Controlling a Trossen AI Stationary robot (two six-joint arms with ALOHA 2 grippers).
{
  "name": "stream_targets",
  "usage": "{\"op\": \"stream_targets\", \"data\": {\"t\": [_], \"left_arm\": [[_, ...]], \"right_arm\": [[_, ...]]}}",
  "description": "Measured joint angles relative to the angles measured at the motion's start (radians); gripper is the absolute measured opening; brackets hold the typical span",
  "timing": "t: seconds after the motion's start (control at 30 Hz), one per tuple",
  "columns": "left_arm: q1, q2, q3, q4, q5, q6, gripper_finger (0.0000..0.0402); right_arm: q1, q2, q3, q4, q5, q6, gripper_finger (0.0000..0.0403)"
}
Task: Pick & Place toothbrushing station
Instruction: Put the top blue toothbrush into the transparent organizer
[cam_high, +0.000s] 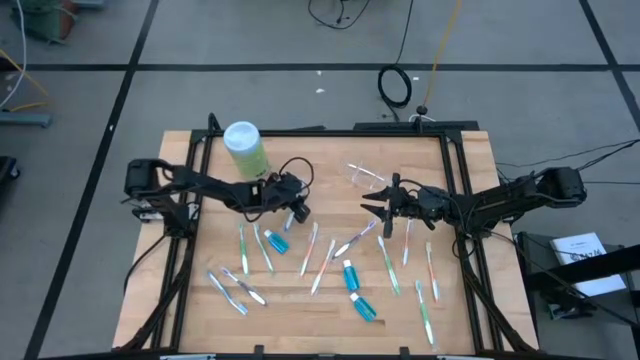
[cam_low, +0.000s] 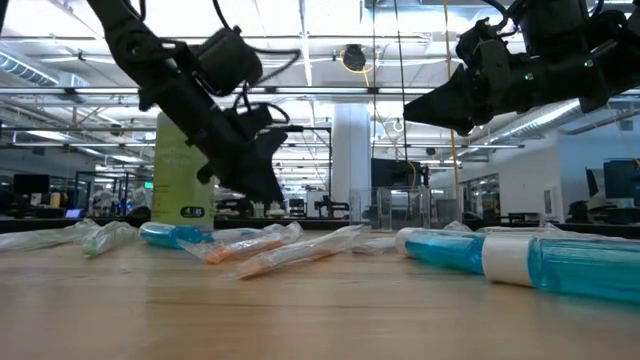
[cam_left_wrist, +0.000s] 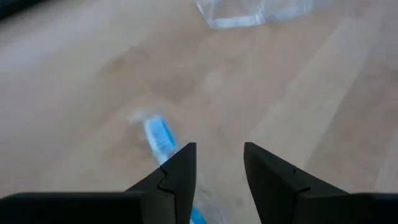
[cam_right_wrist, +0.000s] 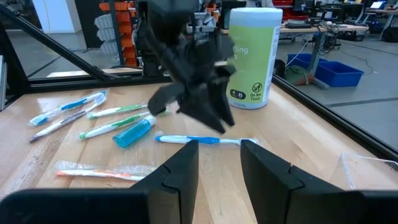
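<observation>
Many slim toothbrushes, among them (cam_high: 318, 265), and blue toothpaste tubes such as (cam_high: 349, 276) lie flat on the wooden table. The clear container (cam_high: 368, 178) stands toward the far side. My left gripper (cam_high: 298, 212) slants down, open, just over a blue-and-white toothbrush (cam_right_wrist: 199, 140). That brush's head (cam_left_wrist: 160, 135) shows beside one finger, and nothing sits between the fingers. My right gripper (cam_high: 372, 207) hangs open and level above the table's middle, facing the left gripper (cam_right_wrist: 217, 121), with nothing in it.
A light-green canister with a white lid (cam_high: 245, 148) stands at the far left, behind my left arm. A black frame (cam_high: 455, 180) borders the table. A toothpaste tube (cam_low: 480, 252) lies close to the low camera. Bare wood (cam_high: 330, 160) shows near the clear container.
</observation>
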Motion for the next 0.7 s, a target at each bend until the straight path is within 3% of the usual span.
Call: {"op": "stream_targets", "data": {"t": [0.17,0.57,0.7], "left_arm": [[0.005,-0.021,0.0,-0.04,-0.025,-0.027,0.014],[0.043,0.124,0.002,-0.052,0.006,-0.111,0.014],[0.048,0.115,0.002,-0.062,0.02,-0.116,0.0115]], "right_arm": [[0.0,0.0,0.0,-0.001,0.0,0.0,0.0114],[0.0,0.0,0.0,-0.031,0.0,0.0,0.0114],[-0.001,0.0,0.0,-0.03,0.001,-0.004,0.0114]]}}
